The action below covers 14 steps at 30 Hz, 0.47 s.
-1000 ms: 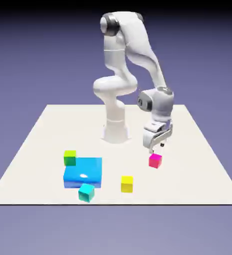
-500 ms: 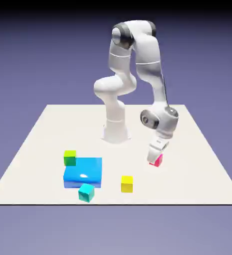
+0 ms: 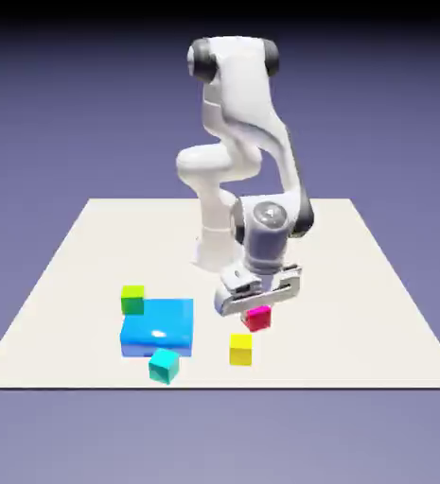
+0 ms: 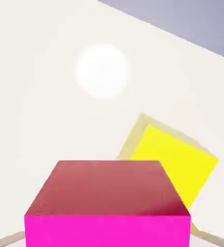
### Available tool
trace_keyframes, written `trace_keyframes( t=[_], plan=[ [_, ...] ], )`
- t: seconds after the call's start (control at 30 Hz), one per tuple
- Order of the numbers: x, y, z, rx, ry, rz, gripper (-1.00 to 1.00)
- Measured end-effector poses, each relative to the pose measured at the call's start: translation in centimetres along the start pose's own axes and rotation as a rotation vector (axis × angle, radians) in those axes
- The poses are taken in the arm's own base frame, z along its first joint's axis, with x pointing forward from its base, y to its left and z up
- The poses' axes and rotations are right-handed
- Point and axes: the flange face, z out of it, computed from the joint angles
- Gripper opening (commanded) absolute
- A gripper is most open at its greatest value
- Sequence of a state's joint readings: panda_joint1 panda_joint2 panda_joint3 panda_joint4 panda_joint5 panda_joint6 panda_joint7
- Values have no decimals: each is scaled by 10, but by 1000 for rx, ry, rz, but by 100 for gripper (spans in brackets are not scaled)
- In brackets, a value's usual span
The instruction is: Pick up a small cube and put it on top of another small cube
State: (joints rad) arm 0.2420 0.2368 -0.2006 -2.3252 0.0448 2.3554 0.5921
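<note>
My gripper (image 3: 256,313) is shut on the small magenta cube (image 3: 256,319) and holds it a little above the table. That magenta cube (image 4: 107,203) fills the bottom of the hand view and hides both fingertips. The small yellow cube (image 3: 241,349) rests on the table just below and to the exterior view's left of the held cube. In the hand view the yellow cube (image 4: 174,163) lies beyond the magenta one, up and to the right, turned at an angle.
A large blue block (image 3: 158,327) lies at the exterior view's left. A small green cube (image 3: 132,300) sits at its far left corner, and a teal cube (image 3: 164,364) at its near edge. The robot's base (image 3: 218,248) stands behind.
The gripper came down onto the magenta cube, closed on it, lifted it and carried it toward the exterior view's left, close to the yellow cube. The wrist has also turned.
</note>
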Motion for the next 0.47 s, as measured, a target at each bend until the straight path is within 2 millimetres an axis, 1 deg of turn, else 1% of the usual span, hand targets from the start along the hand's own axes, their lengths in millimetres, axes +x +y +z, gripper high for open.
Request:
trace_keyframes(
  t=[0.07, 0.17, 0.2, 0.23, 0.33, 0.37, 0.43, 0.47],
  plan=[
    [43, 33, -9, 18, -13, 127, -100],
    [101, 92, -23, 43, -29, 313, -100],
    [112, 105, -26, 48, -31, 350, -100],
    [112, 105, -26, 48, -31, 350, -100],
    [114, 100, 33, 48, -31, 350, -100],
    [114, 100, 44, 47, -31, 350, 100],
    [114, 100, 44, 45, -30, 350, 100],
    [114, 101, 24, 46, -30, 350, 100]
  ],
)
